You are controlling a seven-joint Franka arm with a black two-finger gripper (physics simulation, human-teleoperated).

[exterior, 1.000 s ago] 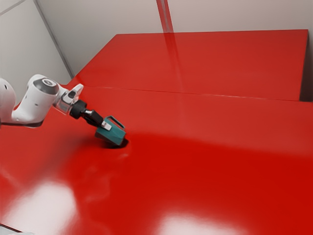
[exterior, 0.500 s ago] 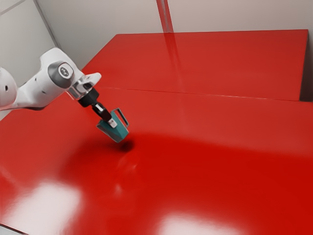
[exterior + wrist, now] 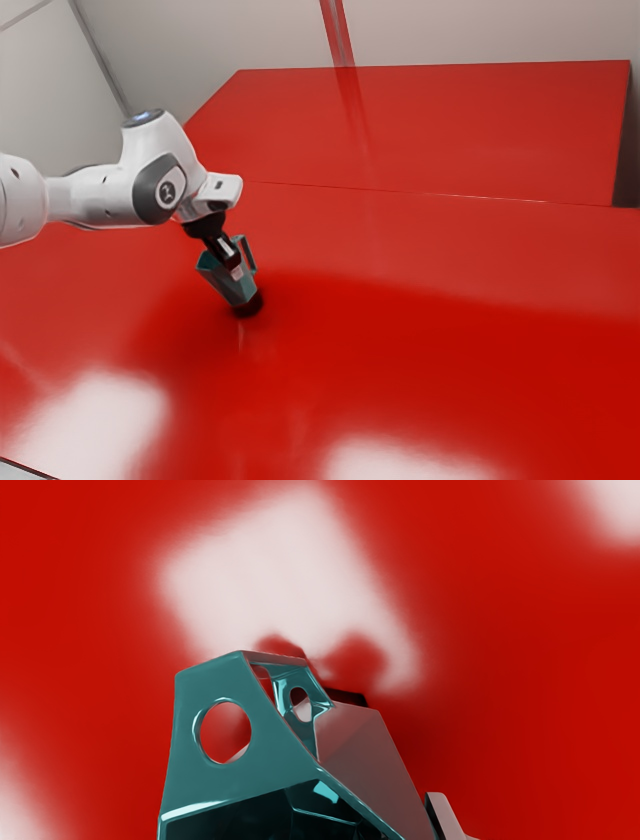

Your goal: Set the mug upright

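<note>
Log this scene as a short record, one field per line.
object: teal mug
pose: tilted, mouth up and toward the exterior view's left
handle side: handle toward the exterior view's right
jaws: shut on the mug
surface: glossy red table
base contact: cannot tell
task state: mug not yet upright

a glossy red table [image 3: 450, 250] (white glare [image 3: 90, 425] pooled on it) stands before a pale grey wall [image 3: 480, 30].
</note>
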